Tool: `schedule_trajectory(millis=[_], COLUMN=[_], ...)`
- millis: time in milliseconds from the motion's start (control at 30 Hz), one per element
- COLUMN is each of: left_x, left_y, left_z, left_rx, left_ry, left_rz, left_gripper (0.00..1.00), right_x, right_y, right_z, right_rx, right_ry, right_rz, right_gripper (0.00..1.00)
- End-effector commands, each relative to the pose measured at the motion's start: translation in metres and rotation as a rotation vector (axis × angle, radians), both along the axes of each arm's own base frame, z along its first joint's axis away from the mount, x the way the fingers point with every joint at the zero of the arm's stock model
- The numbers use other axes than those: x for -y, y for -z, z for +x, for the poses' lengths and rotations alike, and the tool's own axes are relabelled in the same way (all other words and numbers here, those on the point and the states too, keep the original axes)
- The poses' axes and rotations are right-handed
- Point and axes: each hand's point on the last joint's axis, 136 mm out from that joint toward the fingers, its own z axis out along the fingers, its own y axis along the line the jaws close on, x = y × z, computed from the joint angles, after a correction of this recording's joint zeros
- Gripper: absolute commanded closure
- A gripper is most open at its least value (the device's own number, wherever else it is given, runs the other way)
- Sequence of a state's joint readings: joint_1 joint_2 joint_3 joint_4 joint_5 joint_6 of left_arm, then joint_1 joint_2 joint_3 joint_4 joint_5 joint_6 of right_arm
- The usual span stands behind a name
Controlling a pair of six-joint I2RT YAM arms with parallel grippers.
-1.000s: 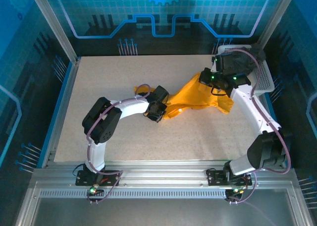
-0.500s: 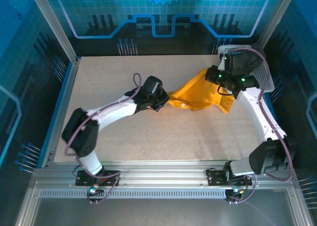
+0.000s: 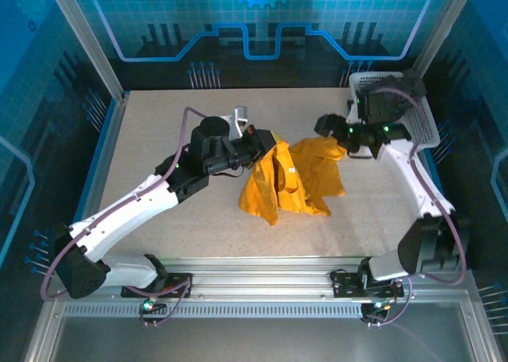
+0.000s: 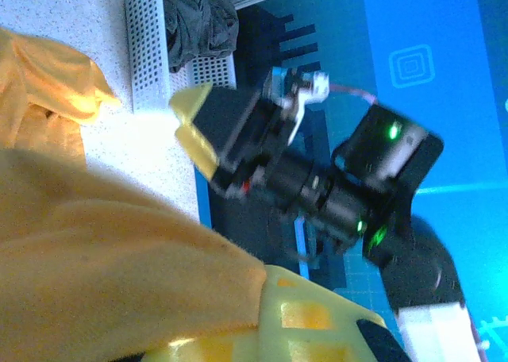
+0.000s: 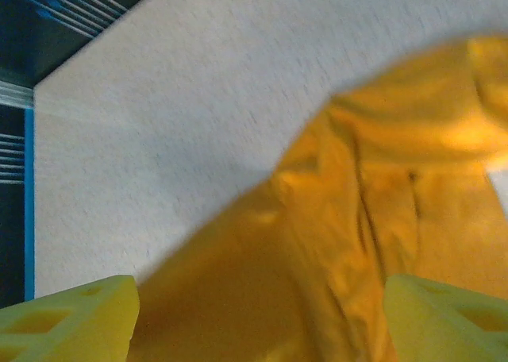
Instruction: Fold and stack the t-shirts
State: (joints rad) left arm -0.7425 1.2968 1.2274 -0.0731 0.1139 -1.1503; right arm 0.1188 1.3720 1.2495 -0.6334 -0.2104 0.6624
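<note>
Status: left gripper (image 3: 260, 144), left of centre, clamped on orange t-shirt (image 3: 292, 183) | shirt crumpled mid-frame on table (image 3: 159, 140) | right gripper (image 3: 324, 126), upper right, jaws spread, empty | grey t-shirt (image 4: 198, 17) in basket (image 3: 429, 128)

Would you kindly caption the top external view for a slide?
Left gripper holds the bright orange-yellow cloth t-shirt; right gripper open beside it.

The top camera is looking down from high behind; both wrist cameras are looking very closely at the same orange t-shirt (image 3: 302, 189).
</note>
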Motion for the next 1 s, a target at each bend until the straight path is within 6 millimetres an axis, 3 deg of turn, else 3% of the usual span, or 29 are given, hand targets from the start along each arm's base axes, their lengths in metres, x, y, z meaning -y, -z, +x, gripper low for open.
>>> schedule_trajectory(millis=[0, 167, 233, 367, 500, 733, 900, 967], left_x=[0.005, 0.007, 0.006, 0.001, 0.0, 0.0, -0.001, -0.002], left_y=[-0.025, -0.021, -0.021, -0.017, -0.017, -0.021, -0.028, -0.034], left_z=[0.003, 0.003, 0.003, 0.006, 0.008, 0.011, 0.012, 0.011], left_rx=[0.036, 0.02, 0.017, -0.002, -0.006, -0.001, 0.016, 0.026], left_ry=[0.015, 0.026, 0.027, 0.02, 0.029, 0.03, 0.029, 0.028], left_rz=[-0.062, -0.039, -0.023, -0.001, 0.01, 0.005, 0.003, -0.006], left_gripper=[1.0, 1.0, 1.0, 1.0, 1.0, 1.0, 1.0, 1.0], right_x=[0.0, -0.024, -0.039, -0.053, -0.07, -0.102, -0.081, -0.068], right_y=[-0.002, 0.042, 0.048, 0.077, 0.088, 0.108, 0.111, 0.097], right_z=[-0.053, -0.131, -0.148, -0.168, -0.165, -0.143, -0.112, -0.1], right_rx=[-0.02, -0.022, 0.066, 0.135, 0.144, 0.116, 0.075, 0.088], right_ry=[0.082, 0.007, -0.09, -0.227, -0.332, -0.418, -0.285, -0.213], right_rz=[0.093, 0.102, 0.12, 0.046, -0.034, -0.16, -0.338, -0.363], right_gripper=[0.22, 0.26, 0.32, 0.31, 0.28, 0.27, 0.52, 0.76])
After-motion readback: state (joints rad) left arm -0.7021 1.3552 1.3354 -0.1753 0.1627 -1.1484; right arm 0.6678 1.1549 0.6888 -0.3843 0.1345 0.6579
